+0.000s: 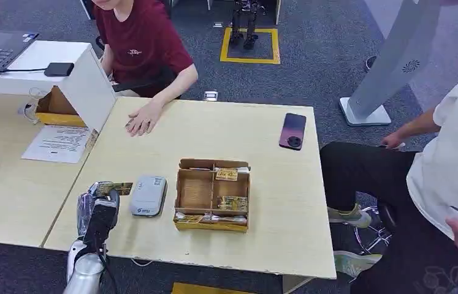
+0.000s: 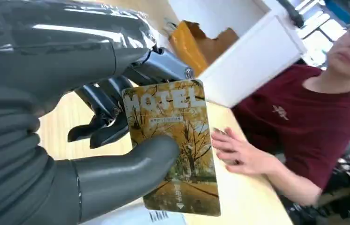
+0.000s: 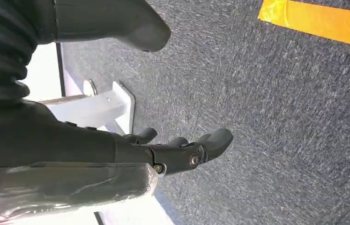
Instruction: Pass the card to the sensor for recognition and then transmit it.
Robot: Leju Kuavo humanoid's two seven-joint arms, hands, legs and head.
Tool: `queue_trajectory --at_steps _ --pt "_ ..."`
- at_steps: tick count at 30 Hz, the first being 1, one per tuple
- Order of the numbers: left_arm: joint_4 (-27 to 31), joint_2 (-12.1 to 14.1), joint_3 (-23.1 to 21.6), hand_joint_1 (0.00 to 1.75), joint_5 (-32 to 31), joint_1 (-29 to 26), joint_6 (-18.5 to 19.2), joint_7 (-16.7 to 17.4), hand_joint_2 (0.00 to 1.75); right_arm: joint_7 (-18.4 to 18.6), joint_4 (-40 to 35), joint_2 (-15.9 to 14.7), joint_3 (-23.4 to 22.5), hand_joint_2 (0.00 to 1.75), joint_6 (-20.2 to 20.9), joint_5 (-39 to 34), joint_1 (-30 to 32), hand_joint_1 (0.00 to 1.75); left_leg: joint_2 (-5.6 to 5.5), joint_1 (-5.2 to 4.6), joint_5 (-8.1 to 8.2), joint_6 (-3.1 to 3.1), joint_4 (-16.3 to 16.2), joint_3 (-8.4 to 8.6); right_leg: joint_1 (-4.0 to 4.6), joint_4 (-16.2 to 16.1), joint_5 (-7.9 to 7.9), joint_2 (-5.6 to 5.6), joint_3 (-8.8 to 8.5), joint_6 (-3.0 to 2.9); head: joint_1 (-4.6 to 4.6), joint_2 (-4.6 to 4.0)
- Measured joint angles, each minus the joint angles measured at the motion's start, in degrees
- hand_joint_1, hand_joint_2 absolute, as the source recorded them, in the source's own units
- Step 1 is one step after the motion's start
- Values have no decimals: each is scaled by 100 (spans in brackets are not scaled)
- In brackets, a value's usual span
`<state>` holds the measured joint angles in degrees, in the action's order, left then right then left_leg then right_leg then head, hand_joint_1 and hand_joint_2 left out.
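My left hand (image 1: pixel 97 211) hovers over the near left part of the table and pinches a yellow hotel card (image 1: pixel 114 188) between thumb and fingers. In the left wrist view the card (image 2: pixel 175 145) shows an autumn tree picture, with my thumb (image 2: pixel 121 173) across its face. The grey sensor box (image 1: pixel 148 195) lies flat on the table just right of the card; the card is beside it, not over it. My right hand (image 3: pixel 177 150) hangs beside the table over the carpet, holding nothing, its fingers loosely apart.
A cardboard box (image 1: pixel 181 195) with compartments holding more cards stands right of the sensor. A phone (image 1: pixel 292 130) lies at the far right. A person in red rests a hand (image 1: pixel 143 119) on the far side. Another person sits at the right.
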<state>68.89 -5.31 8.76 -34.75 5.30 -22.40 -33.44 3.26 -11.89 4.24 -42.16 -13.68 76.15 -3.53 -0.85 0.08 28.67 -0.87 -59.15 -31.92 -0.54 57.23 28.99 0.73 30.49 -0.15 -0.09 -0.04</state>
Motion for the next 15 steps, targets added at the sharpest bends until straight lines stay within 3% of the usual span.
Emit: queue_trajectory --at_steps 9,15 --pt "190 9 -144 175 98 -81 126 52 175 0 0 2 -68 175 -2 2 3 0 0 0 0 0 0 1 0 0 0 0 0 0 0 0" --pt "315 11 -441 175 66 -177 386 363 175 -4 0 4 -122 175 -13 33 1 0 0 0 0 0 0 0 0 0 0 0 0 0 0 0"
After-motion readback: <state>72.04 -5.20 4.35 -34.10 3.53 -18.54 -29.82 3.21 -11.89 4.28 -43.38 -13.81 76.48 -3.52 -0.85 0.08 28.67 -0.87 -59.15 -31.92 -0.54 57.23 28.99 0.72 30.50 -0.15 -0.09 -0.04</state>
